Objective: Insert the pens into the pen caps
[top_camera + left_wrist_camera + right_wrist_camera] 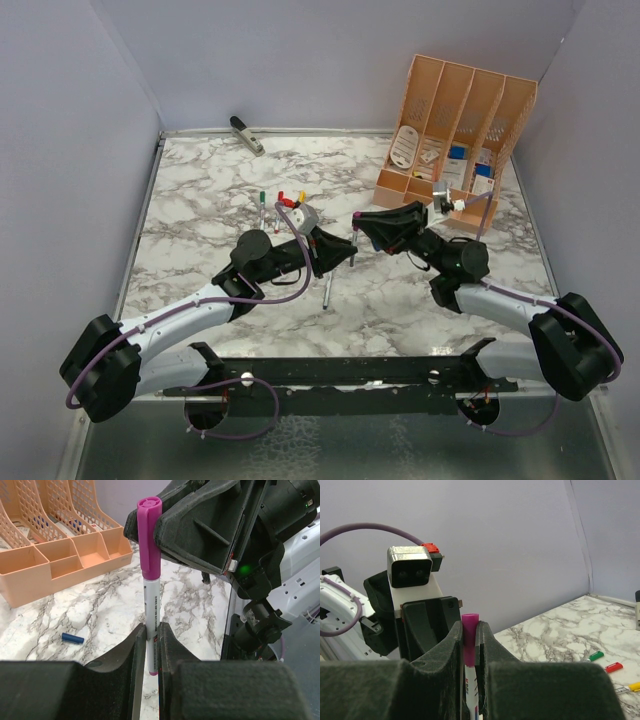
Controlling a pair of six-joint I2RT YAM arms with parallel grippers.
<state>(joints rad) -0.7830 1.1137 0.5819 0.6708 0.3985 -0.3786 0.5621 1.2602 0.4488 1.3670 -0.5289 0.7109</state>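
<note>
A white pen (151,605) stands upright between my two grippers. A purple cap (148,535) sits on its top end. My left gripper (151,630) is shut on the lower barrel, with the pen's purple bottom end showing between the jaws. My right gripper (470,627) is shut on the purple cap (469,640), with white barrel (471,690) below it. In the top view both grippers, left (345,252) and right (362,222), meet at the table's middle. A blue cap (72,638) lies on the marble. Loose pens (261,207) (277,217) (327,290) lie on the table.
An orange mesh organizer (455,140) stands at the back right. A grey-black stapler-like object (246,134) lies at the back left. Small green (595,655), red (613,667) and yellow (634,685) pieces lie together on the marble. Grey walls enclose the table.
</note>
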